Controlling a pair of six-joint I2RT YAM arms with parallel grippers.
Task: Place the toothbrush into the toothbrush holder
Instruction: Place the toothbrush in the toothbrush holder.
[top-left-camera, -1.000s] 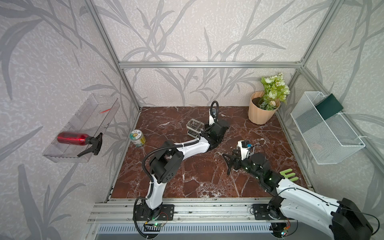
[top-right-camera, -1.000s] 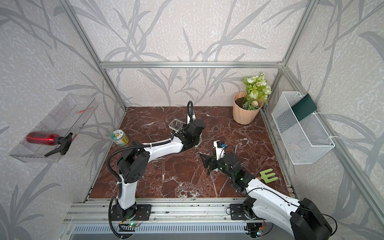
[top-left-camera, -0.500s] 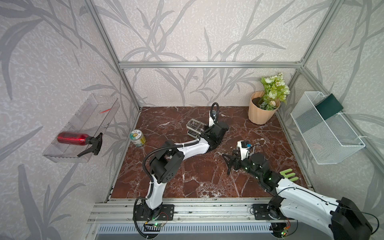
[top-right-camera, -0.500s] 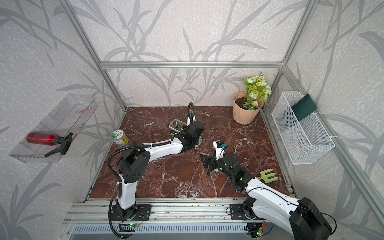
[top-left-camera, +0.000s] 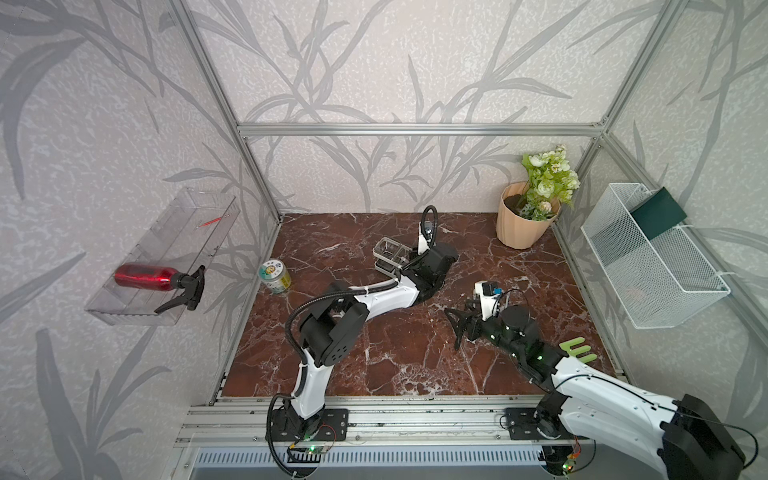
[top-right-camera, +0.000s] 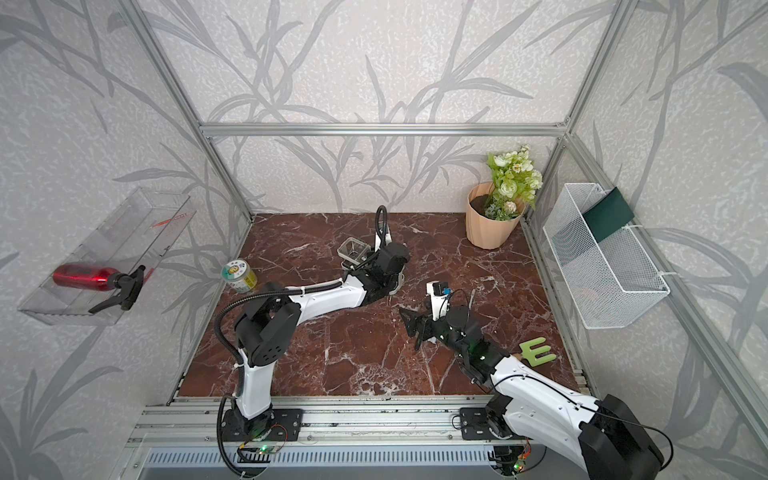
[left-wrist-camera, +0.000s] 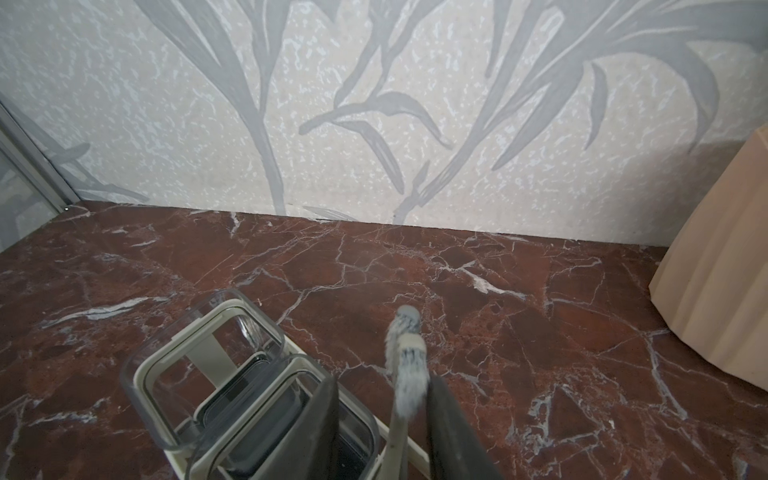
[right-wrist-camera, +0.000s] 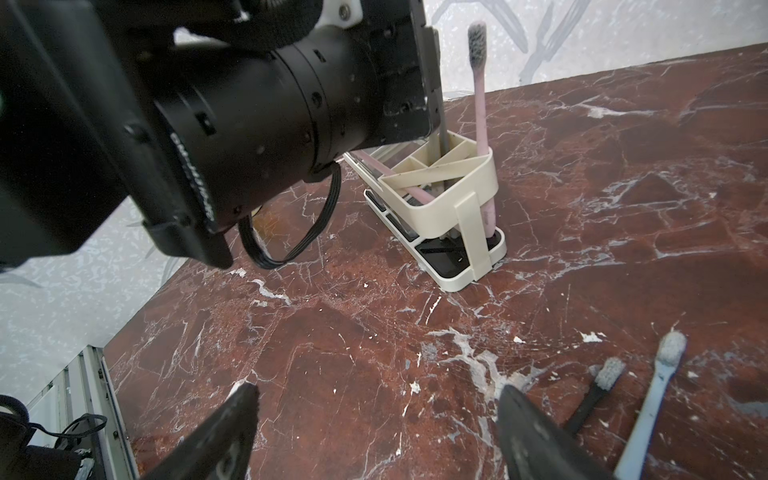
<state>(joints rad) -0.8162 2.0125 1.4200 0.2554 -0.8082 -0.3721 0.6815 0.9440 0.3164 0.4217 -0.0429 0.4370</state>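
The pink toothbrush (right-wrist-camera: 480, 104) stands upright in the slotted end of the toothbrush holder (right-wrist-camera: 449, 195), bristles up. The left tool (left-wrist-camera: 380, 390) sits just above the holder, its jaws partly parted on either side of the handle, with a clear gap to one of them. The right tool (right-wrist-camera: 374, 436) hangs wide open and empty over the table (right-wrist-camera: 374, 324), well apart from the holder.

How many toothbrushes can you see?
4. A pink toothbrush stands upright in the toothbrush holder, a second pink handle leans inside it, a black toothbrush and a pale blue toothbrush lie on the table. The left arm may hide more.
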